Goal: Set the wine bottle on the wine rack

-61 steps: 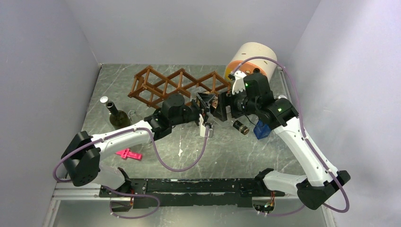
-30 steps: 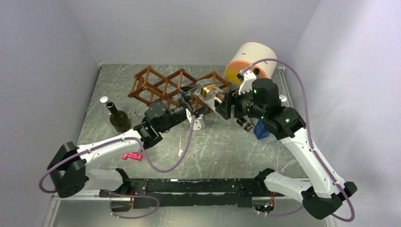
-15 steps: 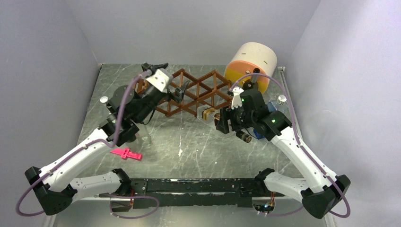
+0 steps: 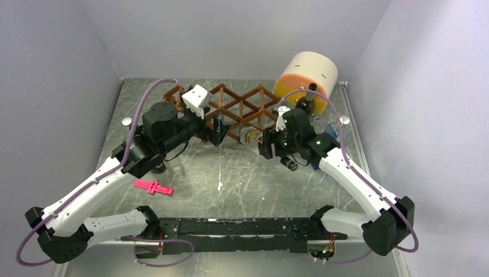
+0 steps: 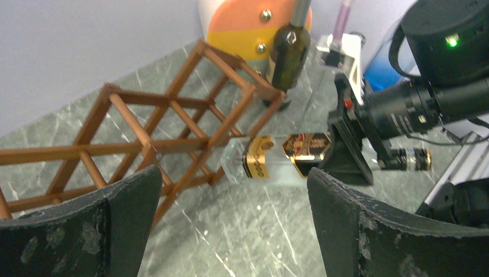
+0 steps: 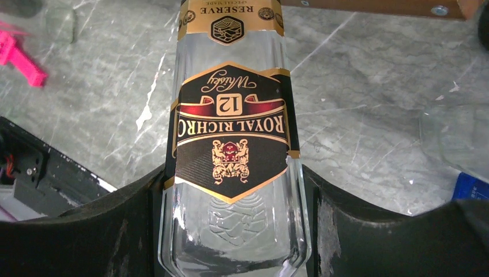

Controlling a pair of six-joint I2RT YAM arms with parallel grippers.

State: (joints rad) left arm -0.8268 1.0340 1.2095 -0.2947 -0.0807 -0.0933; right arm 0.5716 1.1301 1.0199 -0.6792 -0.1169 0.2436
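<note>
The wine bottle is clear glass with a black and gold label. It lies level, well above the table, and my right gripper is shut on its body. Its free end reaches the lower right corner of the wine rack, a reddish-brown lattice; I cannot tell whether they touch. From above, the bottle sits between the rack and my right gripper. My left gripper hovers open in front of the rack with nothing between its fingers.
A cream, orange and yellow cylinder stands at the back right, with a dark bottle upright beside it. A pink piece lies near the left arm. A blue block and a clear glass sit to the right.
My left arm pulled away from the bottle and swung up toward the rack's left end. My right arm brought the bottle down to the rack's right corner.
</note>
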